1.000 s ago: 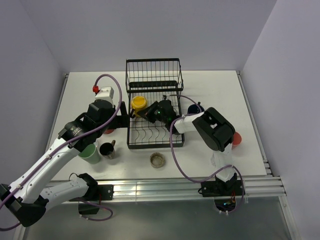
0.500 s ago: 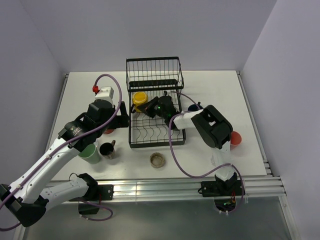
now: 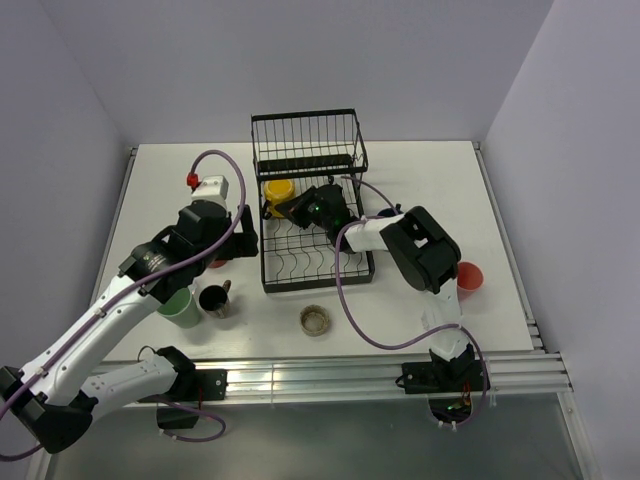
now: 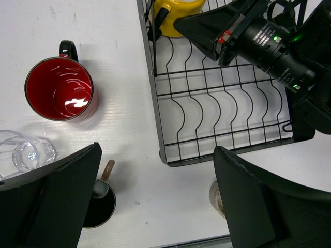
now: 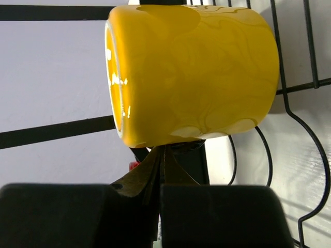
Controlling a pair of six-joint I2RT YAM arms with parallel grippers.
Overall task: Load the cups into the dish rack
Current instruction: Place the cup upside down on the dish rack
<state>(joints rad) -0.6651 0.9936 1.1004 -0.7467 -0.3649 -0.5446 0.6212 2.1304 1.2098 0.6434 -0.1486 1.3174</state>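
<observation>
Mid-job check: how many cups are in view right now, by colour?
Yellow mug: 1
Red mug: 1
Reddish cup, far right: 1
Black mug: 1
Navy mug, partly hidden: 1
Green tumbler: 1
Clear glass: 1
Brownish glass: 1
Total: 8

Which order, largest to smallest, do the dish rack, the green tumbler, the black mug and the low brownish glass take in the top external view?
1. dish rack
2. green tumbler, partly hidden
3. black mug and low brownish glass: too alike to rank
</observation>
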